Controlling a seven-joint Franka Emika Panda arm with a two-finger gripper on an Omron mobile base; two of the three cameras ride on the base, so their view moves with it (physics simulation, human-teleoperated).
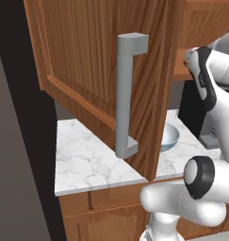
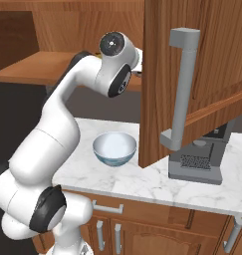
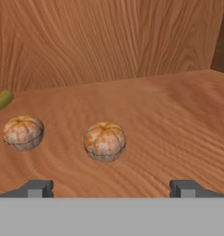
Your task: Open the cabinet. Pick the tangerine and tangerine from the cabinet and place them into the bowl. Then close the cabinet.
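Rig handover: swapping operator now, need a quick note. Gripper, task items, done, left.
Gripper: open, empty, inside the cabinet, aimed at the shelf.
Cabinet: doors swung open.
Tangerines: both on the cabinet shelf, apart from each other; one straight ahead between the fingertips, the other further left in the hand view. A green item lies at the left edge; can't tell what it is.
Bowl: on the marble counter, empty.
Done: cabinet opened.
Left: grasp and move both tangerines to the bowl, close the cabinet.
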